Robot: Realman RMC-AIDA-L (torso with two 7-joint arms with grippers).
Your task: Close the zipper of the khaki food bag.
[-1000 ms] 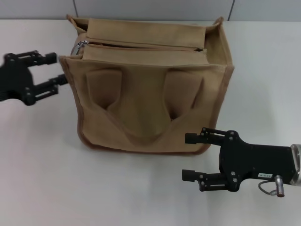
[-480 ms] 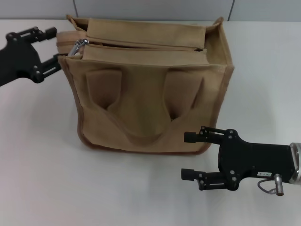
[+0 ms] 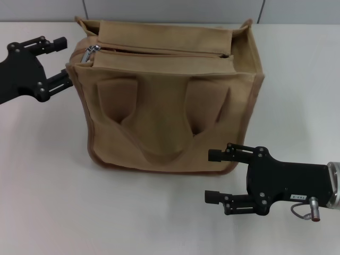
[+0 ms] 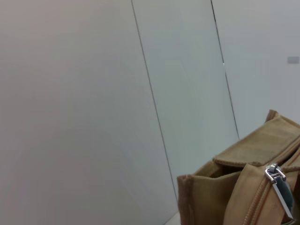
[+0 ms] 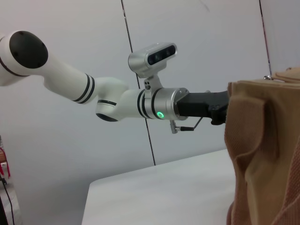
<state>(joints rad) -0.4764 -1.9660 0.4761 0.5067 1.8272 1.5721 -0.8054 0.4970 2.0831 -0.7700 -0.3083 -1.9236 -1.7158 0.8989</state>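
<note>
On a white table (image 3: 48, 186), the khaki food bag (image 3: 170, 101) is being approached at its far-left corner by the left gripper (image 3: 59, 61), spread and empty; the zipper (image 3: 159, 51) is gaping, its pull tab (image 3: 90, 53) just beside the fingers. The right gripper (image 3: 215, 175) (also spread) is being held near. The zipper's fabric end could be missed, or the unbraced bag dragged.

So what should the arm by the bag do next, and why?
Probably ease the left tool, open beside the khaki food bag, inward onto the fabric end of the zipper: it sits at that near corner, ungripped, and the zipper still gapes.
</note>
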